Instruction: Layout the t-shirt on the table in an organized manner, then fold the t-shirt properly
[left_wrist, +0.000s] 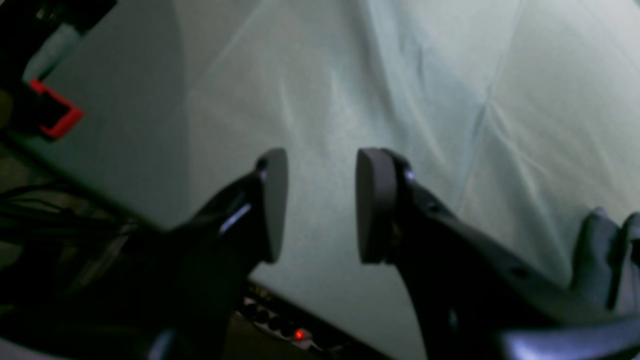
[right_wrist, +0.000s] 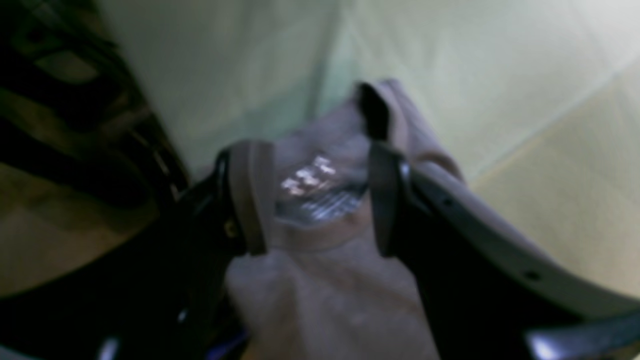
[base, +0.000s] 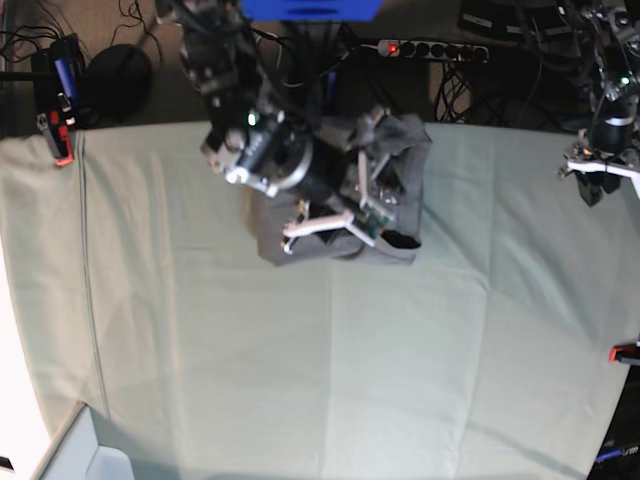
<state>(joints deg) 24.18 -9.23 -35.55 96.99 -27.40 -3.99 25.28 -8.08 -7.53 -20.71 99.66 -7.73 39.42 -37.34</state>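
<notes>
The dark grey cotton t-shirt (base: 385, 185) sits bunched in a crumpled heap near the far edge of the table, roughly mid-width, and the right arm covers much of it in the base view, so its outline and long axis can't be read. In the blurred right wrist view the ribbed round collar (right_wrist: 320, 242) and a small white printed label (right_wrist: 307, 180) show between the pads, collar opening towards the camera. The right gripper (right_wrist: 315, 200) has its jaws spread apart astride the neck area; whether either pad touches the fabric is too blurred to tell. The large table under pale grey-green creased cloth (base: 330, 370) lies open all around the heap, with wide room towards the near side and both flanks. The left gripper (left_wrist: 320, 205) hangs over bare cloth near the table's edge, pads parted with nothing between them, and a grey fold (left_wrist: 600, 250) is cut off at that view's right border. A red clamp (left_wrist: 55, 112) grips the edge.
</notes>
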